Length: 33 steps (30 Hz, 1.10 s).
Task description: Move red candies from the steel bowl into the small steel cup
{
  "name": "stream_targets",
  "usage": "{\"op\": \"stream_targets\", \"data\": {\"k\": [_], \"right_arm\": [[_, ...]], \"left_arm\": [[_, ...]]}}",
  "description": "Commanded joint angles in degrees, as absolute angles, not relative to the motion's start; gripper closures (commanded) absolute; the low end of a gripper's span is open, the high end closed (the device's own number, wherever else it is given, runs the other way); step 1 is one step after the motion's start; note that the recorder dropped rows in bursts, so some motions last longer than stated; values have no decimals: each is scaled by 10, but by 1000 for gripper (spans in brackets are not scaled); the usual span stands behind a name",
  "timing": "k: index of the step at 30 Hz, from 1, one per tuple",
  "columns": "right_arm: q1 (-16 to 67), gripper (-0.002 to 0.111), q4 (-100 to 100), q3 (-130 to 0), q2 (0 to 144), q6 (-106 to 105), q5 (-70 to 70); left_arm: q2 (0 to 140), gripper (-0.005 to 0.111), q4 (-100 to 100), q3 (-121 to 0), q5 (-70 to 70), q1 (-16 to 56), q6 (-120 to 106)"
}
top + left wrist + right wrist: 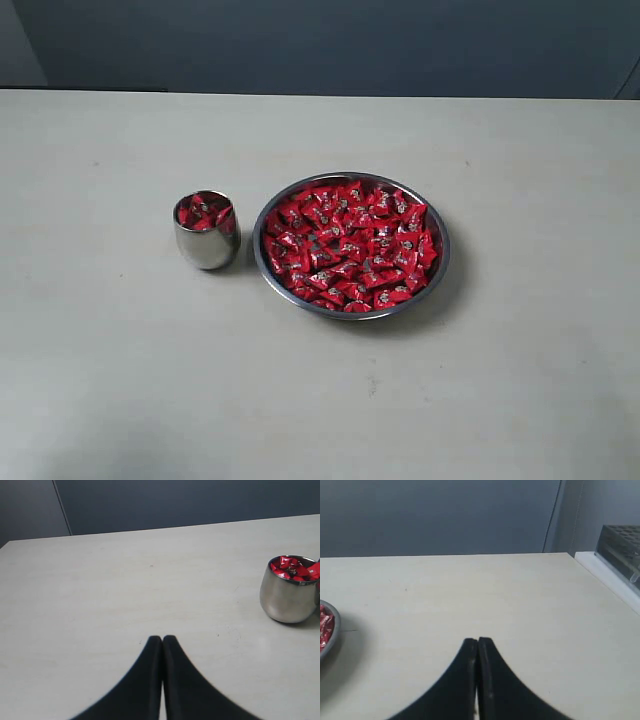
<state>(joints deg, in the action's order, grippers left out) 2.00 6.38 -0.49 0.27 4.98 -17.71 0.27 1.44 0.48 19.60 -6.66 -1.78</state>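
Note:
The wide steel bowl (pixel 440 270) sits mid-table, heaped with red candies (pixel 350 245). Just to its left stands the small steel cup (pixel 206 246), with red candies (pixel 205 212) up to its rim. Neither gripper shows in the exterior view. In the left wrist view my left gripper (pixel 162 639) is shut with nothing in it, well above bare table, and the cup (pixel 287 597) stands well off to one side. My right gripper (pixel 478 641) is shut and empty too, away from the bowl's rim (pixel 333 630), which just enters that view with candies (pixel 325 625).
The pale table (pixel 500 140) spreads wide around bowl and cup. A dark wall runs behind its far edge. In the right wrist view a dark perforated rack (pixel 620 540) stands beyond the table's side edge.

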Motion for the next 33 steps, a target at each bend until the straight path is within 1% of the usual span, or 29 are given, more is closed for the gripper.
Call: {"op": "stream_targets", "data": {"k": [1,33], "right_arm": [[18,109,68,0,0,47,-174],[12,109,69,0,0,47,-176]], "left_arm": [[0,106,16,0,193,-62,-17],[0,106,16,0,193,-62,-17]]}}
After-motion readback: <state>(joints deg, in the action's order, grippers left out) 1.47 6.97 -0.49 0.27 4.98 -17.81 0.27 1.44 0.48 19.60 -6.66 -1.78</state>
